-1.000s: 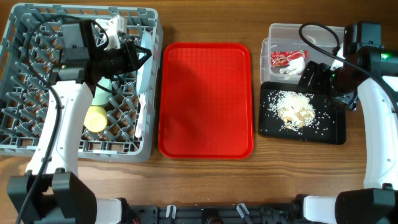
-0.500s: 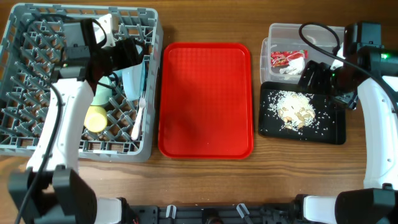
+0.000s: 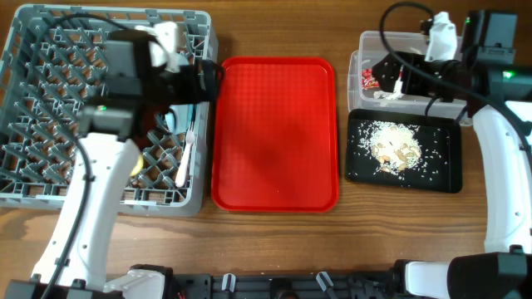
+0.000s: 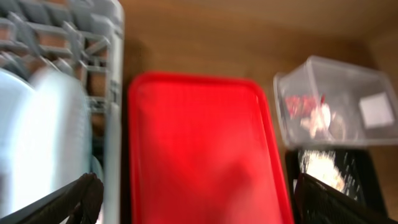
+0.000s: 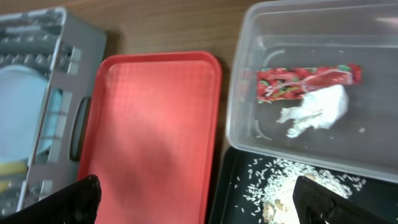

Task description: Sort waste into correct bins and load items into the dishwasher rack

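The grey dishwasher rack (image 3: 33,166) fills the left of the table. My left gripper (image 3: 209,79) hangs open and empty at the rack's right edge, over the rim of the red tray; the left wrist view shows its fingertips (image 4: 81,193) spread wide. A pale blue plate (image 4: 43,143) stands on edge in the rack just left of it, near a white fork (image 3: 184,158). My right gripper (image 3: 384,75) is open and empty above the left end of the clear tub (image 5: 249,81), which holds the red wrapper (image 5: 305,81) and the white napkin (image 5: 317,109). Rice scraps (image 3: 391,145) lie in the black tray (image 3: 445,166).
A large flat red serving tray (image 3: 274,133) lies between the rack and the two bins, with nothing on it. A yellow cup (image 3: 133,166) sits in the rack, partly hidden under my left arm. Bare wooden table (image 3: 274,25) surrounds everything.
My left gripper has opened, let go of the pale blue plate in the rack, and risen a little. The right gripper has moved from the black tray up over the clear tub.
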`<state>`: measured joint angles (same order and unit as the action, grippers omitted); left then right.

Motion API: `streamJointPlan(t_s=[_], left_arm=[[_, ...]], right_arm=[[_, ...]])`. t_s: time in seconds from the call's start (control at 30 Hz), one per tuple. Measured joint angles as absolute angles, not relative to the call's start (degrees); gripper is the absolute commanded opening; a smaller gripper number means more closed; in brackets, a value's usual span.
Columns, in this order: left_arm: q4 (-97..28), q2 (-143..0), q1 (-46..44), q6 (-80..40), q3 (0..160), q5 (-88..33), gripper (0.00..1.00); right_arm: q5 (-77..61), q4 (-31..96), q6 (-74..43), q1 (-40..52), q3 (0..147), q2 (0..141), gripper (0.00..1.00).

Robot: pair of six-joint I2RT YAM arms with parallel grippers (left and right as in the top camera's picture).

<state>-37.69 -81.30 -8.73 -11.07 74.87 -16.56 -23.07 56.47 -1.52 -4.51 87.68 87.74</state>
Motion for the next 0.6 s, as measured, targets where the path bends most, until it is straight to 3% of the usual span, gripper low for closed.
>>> streamJointPlan(t_s=[0.17, 0.4, 0.6], left_arm=[[-46.1, -84.7, -14.2, -11.7, 75.0, -11.4, 1.0], [-59.5, -86.3, -14.3, -15.4, 74.9, -8.9, 1.0], [-60.0, -83.2, -14.7, -15.5, 72.4, -8.4, 1.0]], right_arm=[[-18.4, 61.6, -0.9, -2.6, 87.7, 88.1, 1.0], [-14.2, 65.9, -3.1, -2.6, 87.7, 88.4, 1.0], [-11.7, 65.1, -4.9, -2.6, 83.4, 85.1, 1.0]])
